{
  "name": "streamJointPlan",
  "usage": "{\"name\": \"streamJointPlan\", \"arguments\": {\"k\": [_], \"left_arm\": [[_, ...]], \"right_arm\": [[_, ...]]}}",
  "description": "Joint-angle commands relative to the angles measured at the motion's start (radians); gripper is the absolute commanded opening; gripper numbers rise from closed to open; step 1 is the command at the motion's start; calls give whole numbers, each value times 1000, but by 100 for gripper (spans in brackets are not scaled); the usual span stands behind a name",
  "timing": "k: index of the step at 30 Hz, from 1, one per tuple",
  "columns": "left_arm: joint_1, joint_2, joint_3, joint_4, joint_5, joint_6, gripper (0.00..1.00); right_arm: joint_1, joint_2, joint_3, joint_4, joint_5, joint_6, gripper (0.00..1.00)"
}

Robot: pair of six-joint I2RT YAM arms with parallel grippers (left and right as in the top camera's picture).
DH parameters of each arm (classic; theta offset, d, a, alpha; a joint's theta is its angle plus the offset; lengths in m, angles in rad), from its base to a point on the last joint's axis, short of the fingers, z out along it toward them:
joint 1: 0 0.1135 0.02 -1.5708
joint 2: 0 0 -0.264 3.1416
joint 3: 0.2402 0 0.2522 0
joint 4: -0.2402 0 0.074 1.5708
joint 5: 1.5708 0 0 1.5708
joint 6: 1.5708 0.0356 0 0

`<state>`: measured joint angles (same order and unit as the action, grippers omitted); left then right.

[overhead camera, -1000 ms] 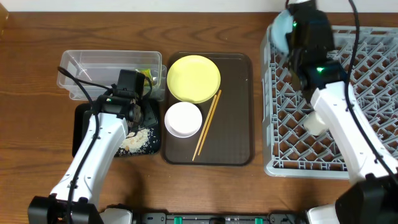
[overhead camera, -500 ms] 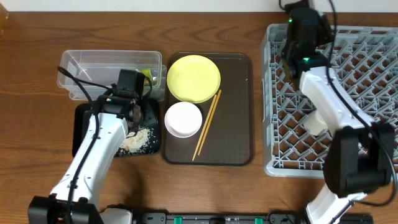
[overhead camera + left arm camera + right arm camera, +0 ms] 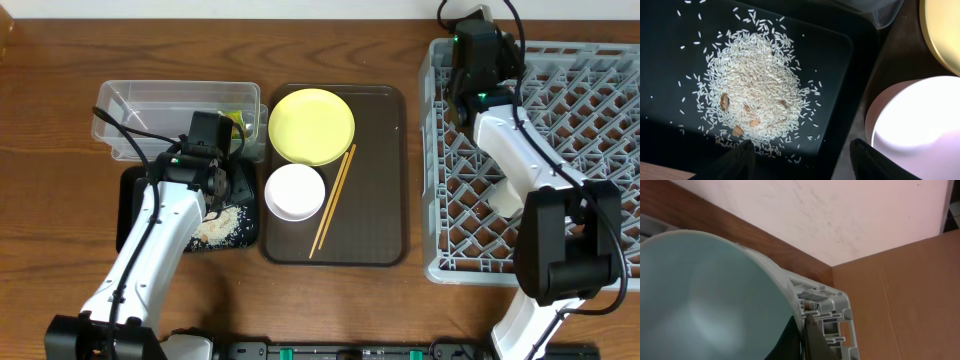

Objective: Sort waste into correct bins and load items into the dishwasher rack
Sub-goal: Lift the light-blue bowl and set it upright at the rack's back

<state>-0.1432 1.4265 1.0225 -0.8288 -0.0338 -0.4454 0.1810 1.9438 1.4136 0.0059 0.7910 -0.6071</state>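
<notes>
Clear box [image 3: 130, 100] at the counter's left: holds the crumpled yellow-green wrapper [image 3: 236, 122] at its right end. Black tray [image 3: 133, 215] just in front: carries a heap of rice [image 3: 752, 85]. Brown tray [image 3: 385, 200] alongside: bears yellow plate [image 3: 311, 125], white bowl [image 3: 294, 191] and chopsticks [image 3: 333, 200]. Grey rack [image 3: 600, 150]: contains a pale cup [image 3: 505, 198]. Left claw [image 3: 802, 152]: released, hovers over the black tray's edge beside the white bowl. Right claw [image 3: 802, 330]: clenched on the light blue bowl [image 3: 705, 295] at the rack's far left corner.

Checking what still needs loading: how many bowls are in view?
2. A white bowl sits on the brown tray; a light blue bowl shows only in the right wrist view, by the rack. More may be hidden.
</notes>
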Motion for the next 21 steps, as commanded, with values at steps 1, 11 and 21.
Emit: {"name": "streamJointPlan", "arguments": {"k": [1, 11, 21], "left_arm": [[1, -9, 8, 0, -19, -2, 64], [1, -9, 8, -1, -19, -2, 64], [1, -9, 8, 0, -19, -2, 64]], "right_arm": [[29, 20, 5, -23, 21, 31, 1], [68, 19, 5, -242, 21, 240, 1], [116, -26, 5, -474, -25, 546, 20]]}}
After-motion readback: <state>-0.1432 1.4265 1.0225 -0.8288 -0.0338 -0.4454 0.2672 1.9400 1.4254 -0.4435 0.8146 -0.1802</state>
